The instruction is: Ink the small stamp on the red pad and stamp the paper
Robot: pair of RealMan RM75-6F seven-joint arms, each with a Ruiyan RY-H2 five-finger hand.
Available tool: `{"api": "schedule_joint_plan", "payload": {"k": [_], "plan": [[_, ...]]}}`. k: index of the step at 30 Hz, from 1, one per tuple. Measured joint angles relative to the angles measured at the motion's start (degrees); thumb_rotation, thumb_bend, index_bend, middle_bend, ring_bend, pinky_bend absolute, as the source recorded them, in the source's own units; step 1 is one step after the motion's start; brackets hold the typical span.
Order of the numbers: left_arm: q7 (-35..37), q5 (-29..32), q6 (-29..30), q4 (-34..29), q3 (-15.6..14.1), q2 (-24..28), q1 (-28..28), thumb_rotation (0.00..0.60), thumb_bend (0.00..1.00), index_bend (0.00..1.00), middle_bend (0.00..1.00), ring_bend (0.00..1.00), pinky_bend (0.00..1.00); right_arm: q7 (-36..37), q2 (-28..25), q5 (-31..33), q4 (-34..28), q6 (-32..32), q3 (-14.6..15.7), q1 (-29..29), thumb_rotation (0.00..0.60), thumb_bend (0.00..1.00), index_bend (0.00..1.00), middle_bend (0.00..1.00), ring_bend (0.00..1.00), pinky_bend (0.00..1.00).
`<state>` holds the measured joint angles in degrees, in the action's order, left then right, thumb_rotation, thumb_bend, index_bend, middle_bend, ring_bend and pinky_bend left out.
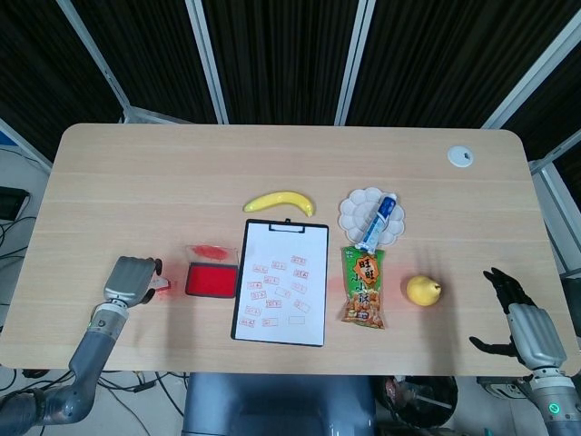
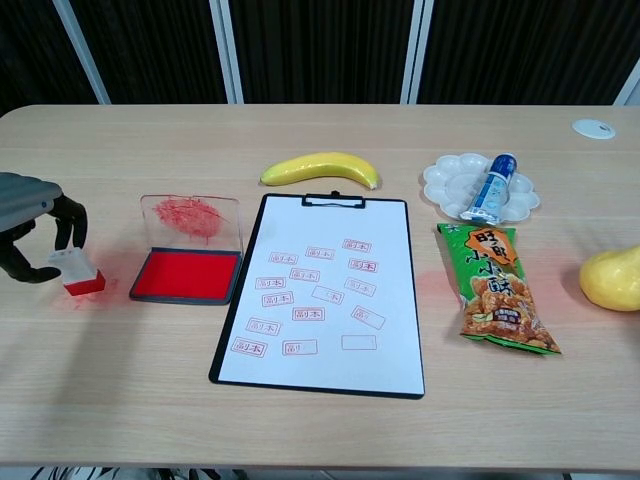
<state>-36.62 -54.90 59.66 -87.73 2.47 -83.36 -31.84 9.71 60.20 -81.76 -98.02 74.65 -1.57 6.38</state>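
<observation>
The left hand [image 2: 35, 228] pinches the small stamp [image 2: 76, 271], which stands on the table left of the red pad [image 2: 186, 275]; firm the grip, lift straight, then cross right.

Even overhead lighting, bright; shadows soft, faint. Both views sharp, no blur. Mild glare on table [image 2: 330, 130] top. Background dark.

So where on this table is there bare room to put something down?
The far strip of the table behind the banana is bare, as is the near edge in front of the clipboard. The middle is crowded: ink pad, clipboard, snack bag, paint tray.
</observation>
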Motion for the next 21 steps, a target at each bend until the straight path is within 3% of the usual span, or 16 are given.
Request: {"api": "schedule_joint_plan", "payload": {"k": [21], "plan": [[0.5,-0.2,0.1,1.6,-0.6,-1.3,-0.3,0.600,0.31,0.47,0.50,0.86,1.00,-0.1,0.1,-0.1,0.1,0.2,0.0,0.0,0.600,0.05,0.09,0.00,0.00,0.22]]}}
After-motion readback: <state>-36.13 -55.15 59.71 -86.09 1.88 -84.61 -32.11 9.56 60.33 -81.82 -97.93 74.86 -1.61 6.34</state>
